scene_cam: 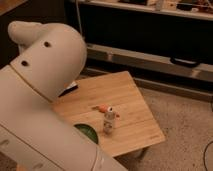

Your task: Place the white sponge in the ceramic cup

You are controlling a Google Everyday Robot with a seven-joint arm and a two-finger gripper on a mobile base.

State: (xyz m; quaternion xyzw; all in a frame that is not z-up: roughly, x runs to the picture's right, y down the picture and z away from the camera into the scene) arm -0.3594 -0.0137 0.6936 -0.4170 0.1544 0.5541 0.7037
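Observation:
The white sponge (69, 89) lies near the far left of the wooden table (131, 97); only its right end shows past my arm, whitish on top of a dark layer. The ceramic cup is hidden behind my arm. My big white arm (45, 95) fills the left of the camera view. The gripper is out of view.
A small upright white bottle (108, 121) stands mid-table with a small orange item (102, 108) just behind it. A green plate (86, 133) peeks out at the front beside my arm. A dark low shelf unit (150, 47) runs behind the table. Speckled floor (185, 130) lies to the right.

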